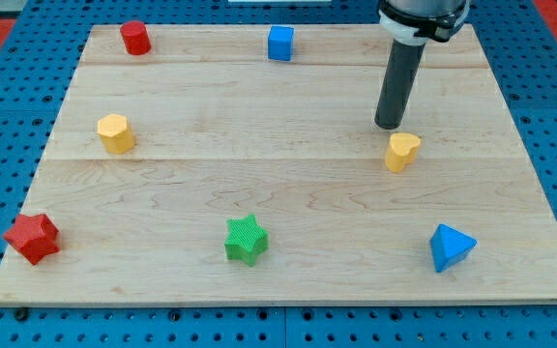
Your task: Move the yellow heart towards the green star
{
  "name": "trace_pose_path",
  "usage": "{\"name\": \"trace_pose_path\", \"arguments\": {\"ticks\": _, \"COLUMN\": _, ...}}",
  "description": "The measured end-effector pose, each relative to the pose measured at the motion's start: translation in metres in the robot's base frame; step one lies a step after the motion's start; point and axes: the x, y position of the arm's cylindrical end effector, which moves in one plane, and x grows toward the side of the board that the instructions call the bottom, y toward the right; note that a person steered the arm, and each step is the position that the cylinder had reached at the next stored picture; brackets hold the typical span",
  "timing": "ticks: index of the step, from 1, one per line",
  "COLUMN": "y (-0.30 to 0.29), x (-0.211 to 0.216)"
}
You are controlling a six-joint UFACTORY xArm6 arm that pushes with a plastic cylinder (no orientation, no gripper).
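My tip (389, 124) is sitting just above the yellow heart (402, 151), toward the view's top and a touch to its left, close, but the 2 are not touching. There are no jaws on this rod, so nothing is being clenched or grasped; the heart is lying free on the board (307, 193).

The heart is resting on the view's right half of the board. The green star (246, 239) is lying well apart from the heart, down and to the view's left. The tip is standing on the heart's top side rather than its right side, so I am judging that a push from here would be driving the heart mostly toward the view's bottom; reaching the star seems to call for the tip to be working round to the heart's upper right first.

Taking the heart as landmark for the other 5 blocks: the blue pyramid-like block (450, 247) is sitting below it and slightly right; the blue cube (279, 43) is up and to its left; the yellow hexagon (115, 133) is far left at about the same height; the red cylinder (135, 38) is far up-left; the red star (32, 238) is far down-left.

No brand, label or writing is showing anywhere.
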Motion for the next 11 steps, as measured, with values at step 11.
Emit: {"name": "trace_pose_path", "arguments": {"ticks": 11, "y": -0.140, "x": 0.081}}
